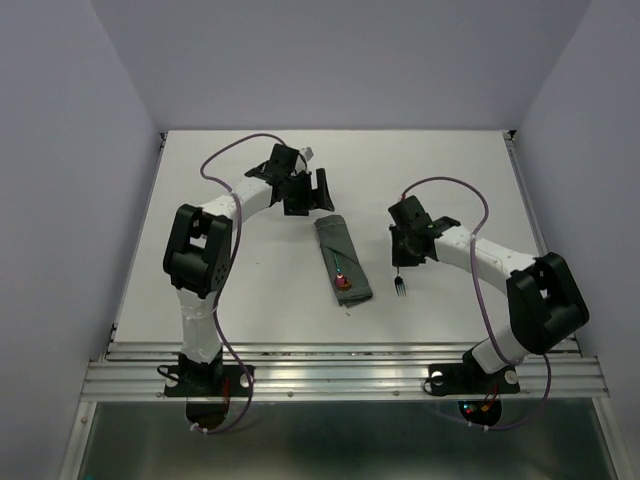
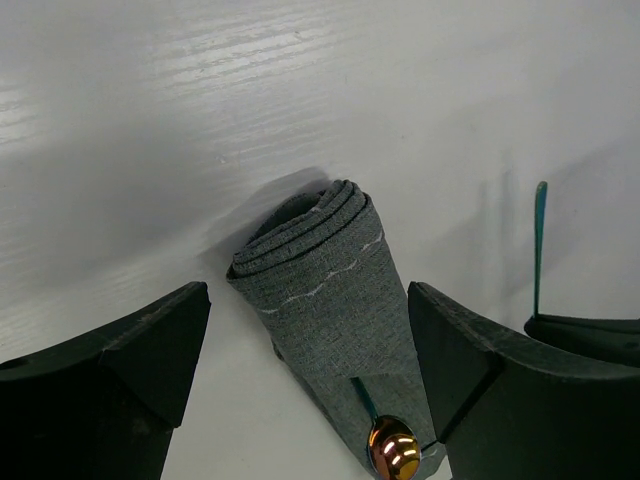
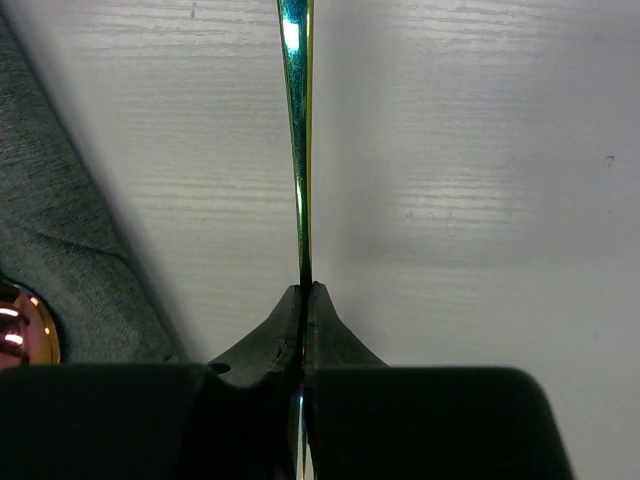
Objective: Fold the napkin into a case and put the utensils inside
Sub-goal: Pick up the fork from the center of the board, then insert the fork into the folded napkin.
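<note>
Right gripper (image 3: 303,300) pinching fork (image 3: 297,150) handle beside case (image 1: 343,262), likely for slipping in. Left gripper (image 2: 308,340) hanging wide open astride case's far end, likely steadying. Spoon (image 2: 392,447) sitting inside case.

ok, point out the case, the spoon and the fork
case (image 1: 335,245): top view, middle of the folded cloth.
spoon (image 2: 393,450): left wrist view, its shiny bowl.
fork (image 3: 297,150): right wrist view, its handle.
</note>
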Controlling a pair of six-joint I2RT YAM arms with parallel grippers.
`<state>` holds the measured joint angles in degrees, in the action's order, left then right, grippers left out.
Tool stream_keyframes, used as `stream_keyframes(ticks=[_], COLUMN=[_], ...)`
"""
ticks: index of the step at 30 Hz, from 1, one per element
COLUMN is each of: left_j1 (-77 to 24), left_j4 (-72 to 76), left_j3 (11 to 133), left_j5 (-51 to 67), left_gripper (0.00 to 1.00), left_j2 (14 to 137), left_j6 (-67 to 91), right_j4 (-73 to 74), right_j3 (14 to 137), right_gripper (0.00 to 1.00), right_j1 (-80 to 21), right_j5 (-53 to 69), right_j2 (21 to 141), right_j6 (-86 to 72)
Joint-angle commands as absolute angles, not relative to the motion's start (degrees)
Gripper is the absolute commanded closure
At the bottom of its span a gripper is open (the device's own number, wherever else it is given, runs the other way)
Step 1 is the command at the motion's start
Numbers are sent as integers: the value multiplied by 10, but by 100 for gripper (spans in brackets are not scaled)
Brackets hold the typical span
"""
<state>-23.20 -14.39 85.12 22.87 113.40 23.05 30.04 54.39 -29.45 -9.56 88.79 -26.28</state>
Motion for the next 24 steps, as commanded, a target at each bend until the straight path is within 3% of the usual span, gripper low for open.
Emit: stream_keyframes(ticks=[1,11,24], left_j1=[-236,-236,-237], left_j4=[-135,-120,-119], left_j3=[886,924,912], left_j5=[243,247,260], left_gripper=[9,9,9], left_j2=[1144,1201,1214], left_j6=[226,250,249], right_j4=[341,431,417], right_j3=[577,662,629], right_gripper=[99,99,99], right_j1=[-307,-406,-449], right_j5=[-76,-19,38], right_j2=[843,876,893], right_j6=[-251,-232,-248])
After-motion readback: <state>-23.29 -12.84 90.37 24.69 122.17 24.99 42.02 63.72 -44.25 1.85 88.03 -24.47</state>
